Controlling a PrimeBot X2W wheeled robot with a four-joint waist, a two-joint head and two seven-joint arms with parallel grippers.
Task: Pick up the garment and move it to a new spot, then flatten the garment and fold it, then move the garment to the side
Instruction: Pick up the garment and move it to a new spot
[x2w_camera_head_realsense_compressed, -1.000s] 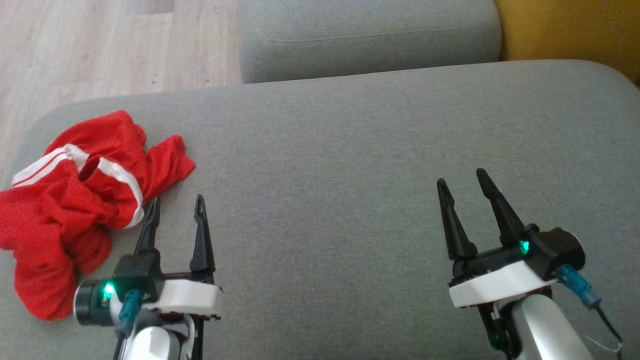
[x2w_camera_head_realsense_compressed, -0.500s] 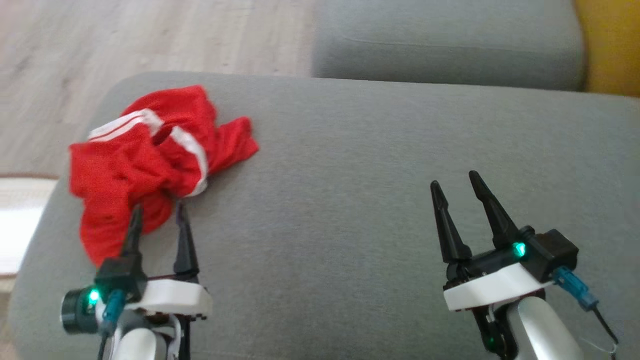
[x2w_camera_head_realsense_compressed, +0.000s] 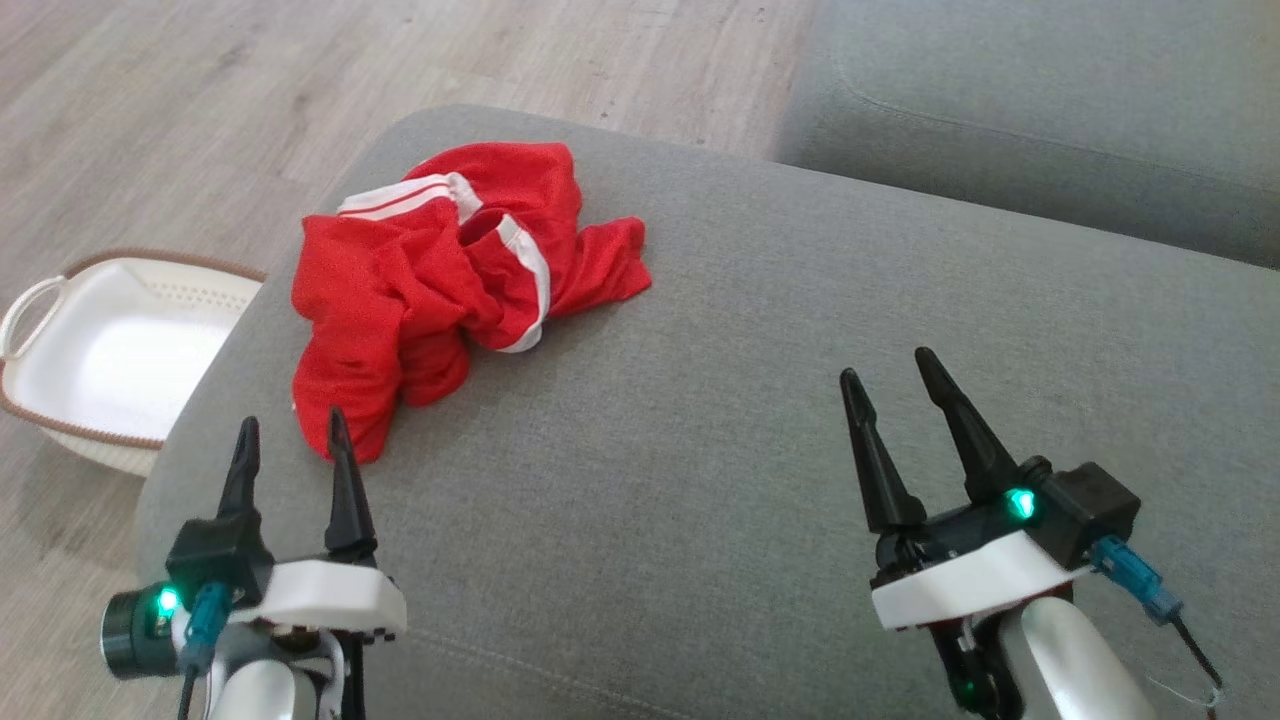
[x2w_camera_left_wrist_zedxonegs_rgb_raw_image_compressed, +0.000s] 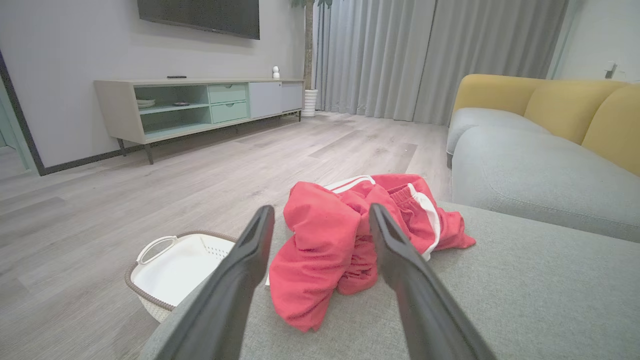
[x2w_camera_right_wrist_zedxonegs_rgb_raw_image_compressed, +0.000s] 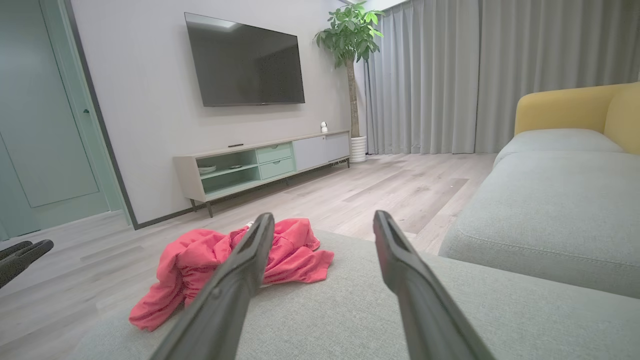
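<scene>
- The red garment (x2w_camera_head_realsense_compressed: 450, 290) is lying in a crumpled heap at the upper left of the head view. It is sitting on the grey sofa seat (x2w_camera_head_realsense_compressed: 700, 480), close to the seat's edge.
- The left gripper (x2w_camera_head_realsense_compressed: 291, 418) is standing at the lower left with its fingers wide apart. It is just beside the heap's near end and is gripping nothing.
- The right gripper (x2w_camera_head_realsense_compressed: 886, 362) is waiting at the lower right, fingers wide too, well apart from the cloth.
- So I think the job is only starting. Picking up, moving, flattening, folding and putting aside are all not yet done.
- The head view is showing the whole heap from above, white stripes and all. A white basket (x2w_camera_head_realsense_compressed: 110, 350) is sitting on the floor at the left edge.
- The left wrist view is looking low along the seat, with the heap straight ahead between its two fingers.
- The right wrist view is showing more of the room: a TV (x2w_camera_right_wrist_zedxonegs_rgb_raw_image_compressed: 245, 62) on the wall and a plant (x2w_camera_right_wrist_zedxonegs_rgb_raw_image_compressed: 352, 30) at the top.
</scene>
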